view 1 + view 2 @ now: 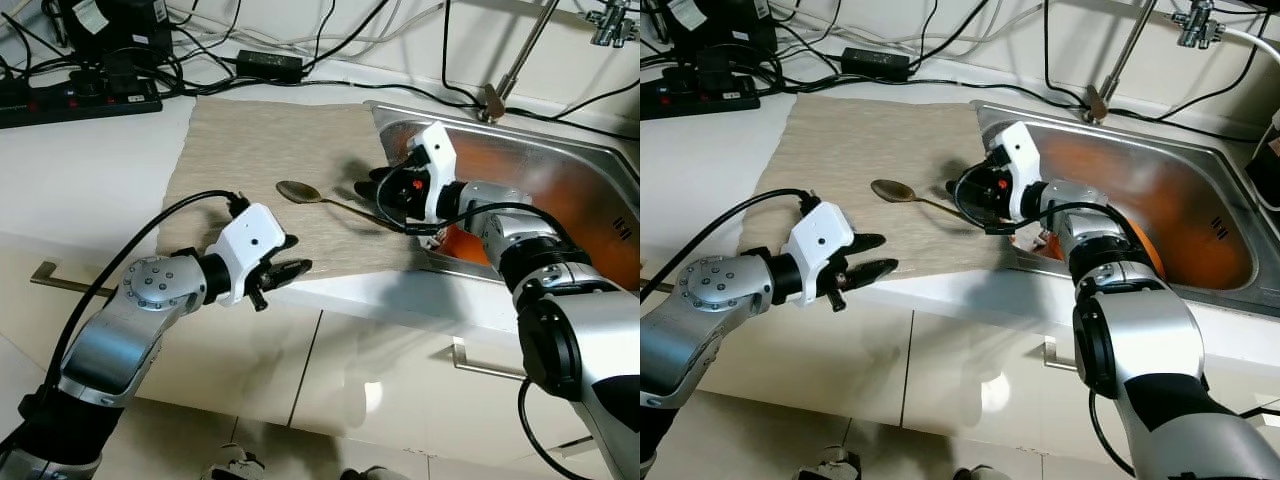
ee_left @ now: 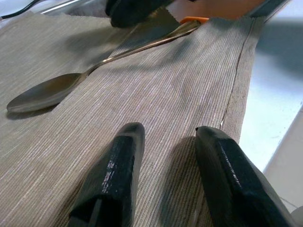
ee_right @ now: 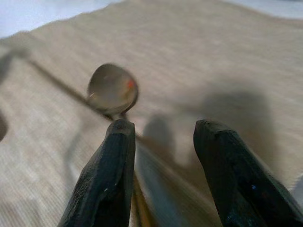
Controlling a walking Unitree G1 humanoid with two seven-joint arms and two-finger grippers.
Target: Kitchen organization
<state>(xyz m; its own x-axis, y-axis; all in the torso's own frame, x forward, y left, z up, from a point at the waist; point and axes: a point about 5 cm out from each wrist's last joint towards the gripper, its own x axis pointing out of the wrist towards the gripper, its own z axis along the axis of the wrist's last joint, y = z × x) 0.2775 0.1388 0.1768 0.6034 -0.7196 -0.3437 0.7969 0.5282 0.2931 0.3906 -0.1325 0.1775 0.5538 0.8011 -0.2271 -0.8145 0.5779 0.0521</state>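
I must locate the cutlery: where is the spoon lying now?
The spoon lies on the beige mat beside the sink, its handle reaching toward the right gripper.

spoon handle [image 3: 142, 189] blurred, its end hidden

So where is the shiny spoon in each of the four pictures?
Left eye view: the spoon lies mid-picture on the beige mat.
Right eye view: the spoon lies mid-picture on the mat, left of the sink.
Left wrist view: bowl at left, handle running up and right.
Right wrist view: bowl upper left, blurred.
Shared landmark: the mat.
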